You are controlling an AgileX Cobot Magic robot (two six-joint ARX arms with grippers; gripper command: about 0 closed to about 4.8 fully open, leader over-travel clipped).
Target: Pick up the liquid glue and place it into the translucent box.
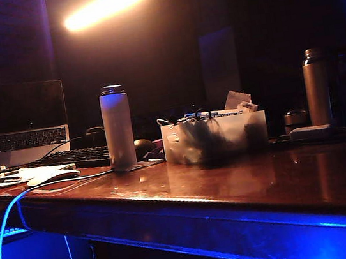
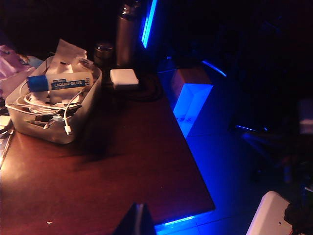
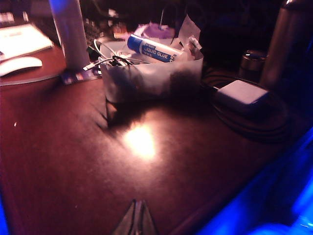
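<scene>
- Liquid glue (image 3: 155, 50) lies atop the cables inside the translucent box (image 3: 151, 81) — delivered, I'd judge.
- Right gripper (image 3: 137, 220) is pressed together, empty, back from the box.
- Left gripper (image 2: 138, 221) sits well apart; jaws look pressed together too.

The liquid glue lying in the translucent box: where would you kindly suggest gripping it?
Probably from above, across the labelled middle of the liquid glue: it lies level on top of the cables in the translucent box, whose walls block a sideways approach.
</scene>
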